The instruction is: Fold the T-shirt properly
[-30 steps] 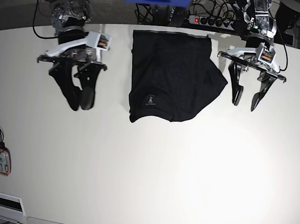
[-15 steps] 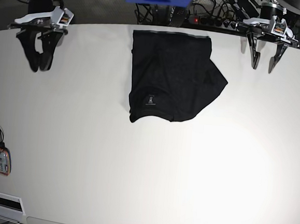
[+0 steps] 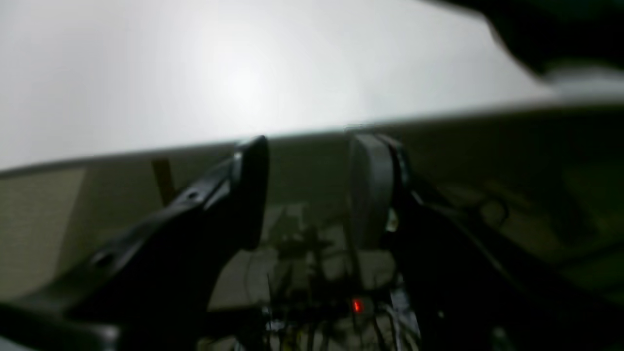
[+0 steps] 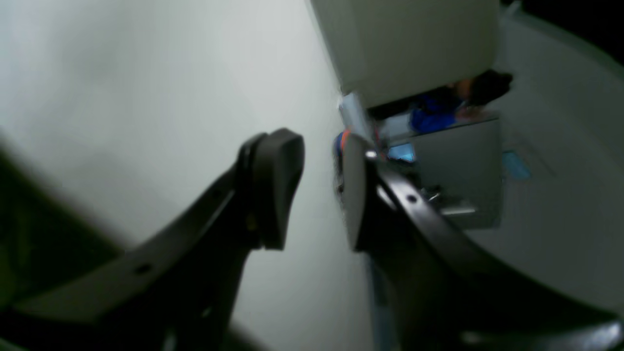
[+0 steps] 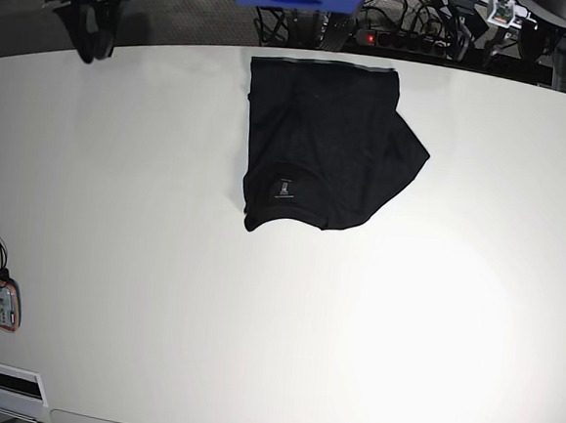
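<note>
T-shirt (image 5: 325,146) lying folded at twelve o'clock on the worktop (image 5: 255,317), one sleeve poking out toward three o'clock. Left fingers (image 3: 373,190) spread and empty; right fingers (image 4: 278,185) parted, empty. Probably finished, though blurry wrist views; next, draw the arms back further and leave the shirt as it lies.

We see both wrist views smeared with blur. Base view cuts off the right gripper (image 5: 93,35) at 11 o'clock; left gripper barely visible at 1.
</note>
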`<state>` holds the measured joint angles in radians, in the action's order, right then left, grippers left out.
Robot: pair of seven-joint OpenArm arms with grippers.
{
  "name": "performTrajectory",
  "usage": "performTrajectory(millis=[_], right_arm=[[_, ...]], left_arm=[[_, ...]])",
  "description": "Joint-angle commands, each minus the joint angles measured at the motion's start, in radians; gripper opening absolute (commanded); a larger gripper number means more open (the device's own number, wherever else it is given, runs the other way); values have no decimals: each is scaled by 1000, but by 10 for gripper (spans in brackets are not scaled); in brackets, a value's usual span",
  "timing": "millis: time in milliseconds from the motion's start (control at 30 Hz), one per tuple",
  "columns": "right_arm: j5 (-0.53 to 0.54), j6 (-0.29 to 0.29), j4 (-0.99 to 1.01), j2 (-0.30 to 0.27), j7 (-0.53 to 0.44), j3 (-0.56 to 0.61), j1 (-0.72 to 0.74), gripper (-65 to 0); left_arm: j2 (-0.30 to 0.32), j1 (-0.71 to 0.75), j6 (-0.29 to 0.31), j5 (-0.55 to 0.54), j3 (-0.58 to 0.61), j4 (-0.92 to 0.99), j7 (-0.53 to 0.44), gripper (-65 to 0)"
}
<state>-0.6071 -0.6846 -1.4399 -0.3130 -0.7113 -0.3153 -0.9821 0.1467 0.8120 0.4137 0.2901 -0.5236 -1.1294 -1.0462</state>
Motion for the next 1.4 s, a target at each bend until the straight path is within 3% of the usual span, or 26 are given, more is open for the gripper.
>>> performTrajectory(millis=[0,367,500,767,1133,1367], right_arm=[[3,-14,15,-2,-31,-2,-21,-467],[3,-14,311,2,-106,0,-11,-470],[3,-14,414,28,-233,-2,-5,-470],[3,-14,756,48,-434,-2,220,-470],[3,-14,1028,85,-439,-8,398,-471],[3,-14,1298,85,-436,-9,550,-471]], left_arm=[[8,20,-3,-2,12,4,-27,-384],[37,-39,-3,8,164,202,-26,-384],[44,-42,-3,10,239,214,-22,-384],[74,-168,-3,10,365,401,-24,-384],[75,-326,-3,10,514,671,-22,-384],[75,-544,-3,10,707,1069,-19,-384]])
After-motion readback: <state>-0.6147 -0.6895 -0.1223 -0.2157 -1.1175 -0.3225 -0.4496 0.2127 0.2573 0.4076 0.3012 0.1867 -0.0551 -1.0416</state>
